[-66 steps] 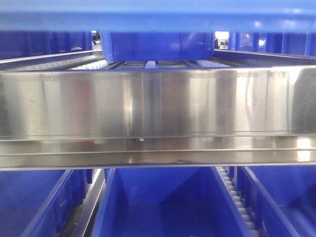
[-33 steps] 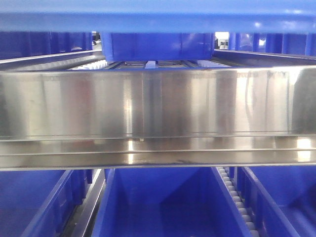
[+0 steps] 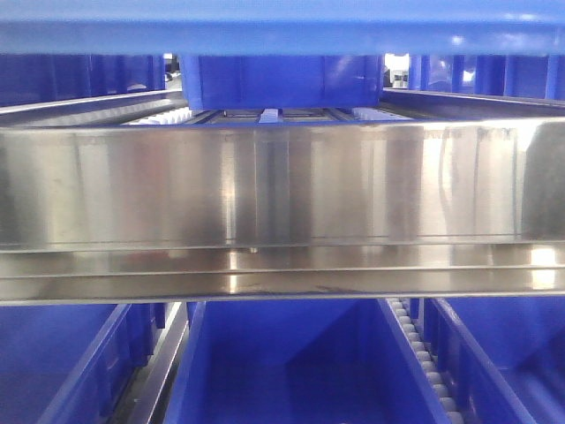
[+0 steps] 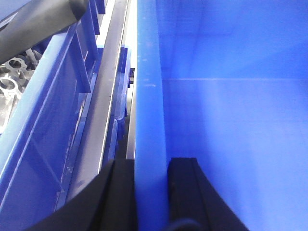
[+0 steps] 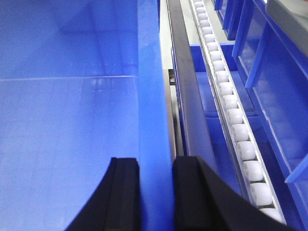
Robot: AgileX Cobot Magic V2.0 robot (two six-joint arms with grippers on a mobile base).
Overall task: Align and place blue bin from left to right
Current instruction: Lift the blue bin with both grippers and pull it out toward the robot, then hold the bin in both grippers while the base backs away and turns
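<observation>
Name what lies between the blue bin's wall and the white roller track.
A dark metal rail separates the blue bin from the roller track; right wrist view.

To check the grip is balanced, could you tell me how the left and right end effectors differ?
The left end effector straddles the blue bin's left wall; the right end effector its right wall. Beyond the left one sits a ribbed neighbouring bin; beyond the right one, a white roller track. Both have one finger inside, one outside.
</observation>
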